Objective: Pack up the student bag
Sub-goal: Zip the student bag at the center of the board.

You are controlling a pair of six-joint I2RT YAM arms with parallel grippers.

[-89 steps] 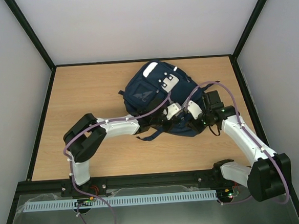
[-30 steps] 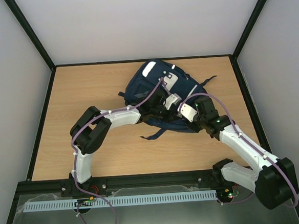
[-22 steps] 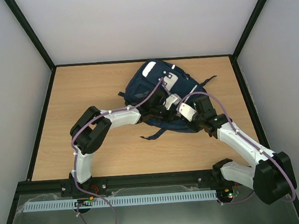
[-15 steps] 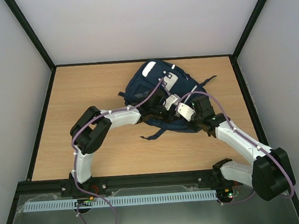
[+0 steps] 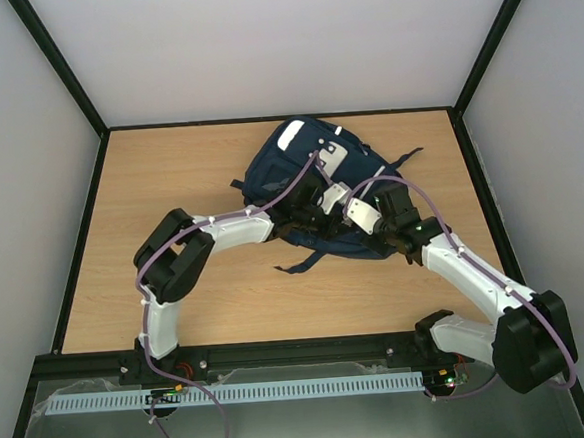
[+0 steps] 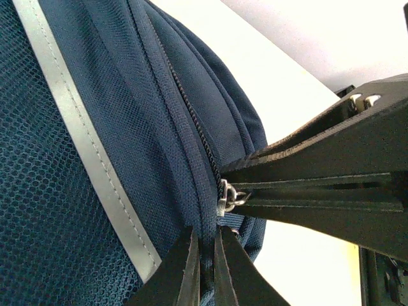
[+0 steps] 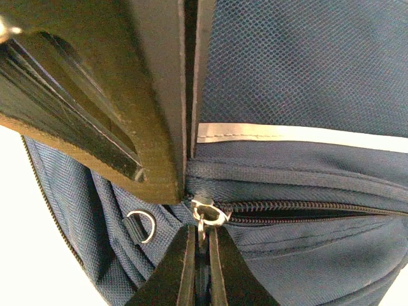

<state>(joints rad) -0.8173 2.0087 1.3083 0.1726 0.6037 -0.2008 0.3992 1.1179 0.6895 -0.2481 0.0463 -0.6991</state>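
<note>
student bag (image 5: 289,174): dark blue, lies flat on the table (image 5: 170,187), about 1 o'clock from table centre, white-patch end toward 12
right gripper (image 7: 201,236): fingers clamped together on the metal zip pull (image 7: 204,213)
left gripper (image 6: 205,239): fingers nearly together, pinching a thin fold of bag fabric just beside the zip (image 7: 293,209)
gripper relation: tips meet at the pull, roughly at right angles, close to touching
stripe (image 7: 287,134): grey, reflective, runs along the zip
strap (image 5: 300,262): dark, loose, trails off the bag toward 7 o'clock
</note>
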